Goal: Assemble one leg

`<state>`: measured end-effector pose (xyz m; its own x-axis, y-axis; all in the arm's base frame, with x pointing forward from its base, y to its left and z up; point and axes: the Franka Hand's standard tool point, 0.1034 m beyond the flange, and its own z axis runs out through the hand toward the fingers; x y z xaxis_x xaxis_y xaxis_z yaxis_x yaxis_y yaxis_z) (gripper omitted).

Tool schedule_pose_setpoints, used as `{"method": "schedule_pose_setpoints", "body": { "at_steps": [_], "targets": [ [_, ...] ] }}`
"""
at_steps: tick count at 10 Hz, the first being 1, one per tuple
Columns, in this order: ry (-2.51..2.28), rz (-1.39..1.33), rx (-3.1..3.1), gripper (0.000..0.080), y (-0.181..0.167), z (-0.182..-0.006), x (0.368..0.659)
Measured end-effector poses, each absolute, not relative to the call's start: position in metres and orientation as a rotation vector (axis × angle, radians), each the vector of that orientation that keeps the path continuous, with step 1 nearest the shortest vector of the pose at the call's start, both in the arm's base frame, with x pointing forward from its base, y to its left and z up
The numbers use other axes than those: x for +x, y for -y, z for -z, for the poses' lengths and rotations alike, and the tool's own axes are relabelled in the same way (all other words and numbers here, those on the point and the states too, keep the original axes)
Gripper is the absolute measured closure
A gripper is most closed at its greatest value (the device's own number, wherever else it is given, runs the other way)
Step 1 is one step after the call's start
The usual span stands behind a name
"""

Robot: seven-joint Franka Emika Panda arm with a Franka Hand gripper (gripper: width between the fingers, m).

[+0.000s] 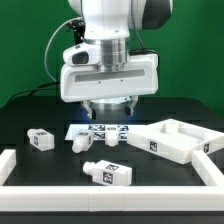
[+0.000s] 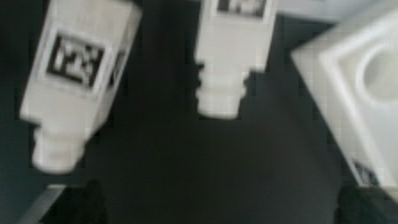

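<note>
Several white legs with black-and-white tags lie on the black table: one point(image 1: 40, 138) at the exterior view's left, two point(image 1: 78, 143) point(image 1: 110, 138) in front of the marker board, and one point(image 1: 108, 172) nearest the front. My gripper point(image 1: 108, 107) hangs above the middle two, apart from them. In the wrist view two legs point(image 2: 80, 75) point(image 2: 228, 50) lie side by side, pegs pointing the same way. The gripper point(image 2: 214, 205) is open and empty, and its dark fingertips point(image 2: 86, 204) barely show at the picture's edge.
The large white square panel point(image 1: 175, 140) with raised rims lies at the exterior view's right and shows in the wrist view point(image 2: 356, 95). The marker board point(image 1: 100, 128) lies under the arm. White border rails point(image 1: 10, 165) point(image 1: 208, 168) frame the table.
</note>
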<state>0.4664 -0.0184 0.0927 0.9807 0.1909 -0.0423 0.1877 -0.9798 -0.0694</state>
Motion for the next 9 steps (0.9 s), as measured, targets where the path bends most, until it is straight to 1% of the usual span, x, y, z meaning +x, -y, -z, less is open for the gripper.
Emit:
{"method": "schedule_pose_setpoints", "body": {
  "at_steps": [1, 2, 3, 4, 5, 6, 7, 8, 9],
  "targets": [
    [0.293, -0.051, -3.067, 0.0151, 0.019, -0.093, 0.469],
    [0.292, -0.07, -3.065, 0.0151, 0.019, -0.088, 0.464],
    [0.292, -0.073, -3.064, 0.0151, 0.019, -0.088, 0.464],
    [0.344, -0.065, -3.062, 0.0151, 0.02, -0.088, 0.468],
    [0.501, -0.024, -3.047, 0.0151, 0.024, -0.092, 0.489],
    [0.553, -0.004, -3.038, 0.0151, 0.023, -0.096, 0.519],
    [0.645, 0.014, -3.025, 0.0151, 0.021, -0.099, 0.542],
    [0.716, 0.03, -3.015, 0.0151, 0.018, -0.101, 0.556],
    [0.703, 0.027, -3.016, 0.0151, 0.018, -0.099, 0.553]
  ]
}}
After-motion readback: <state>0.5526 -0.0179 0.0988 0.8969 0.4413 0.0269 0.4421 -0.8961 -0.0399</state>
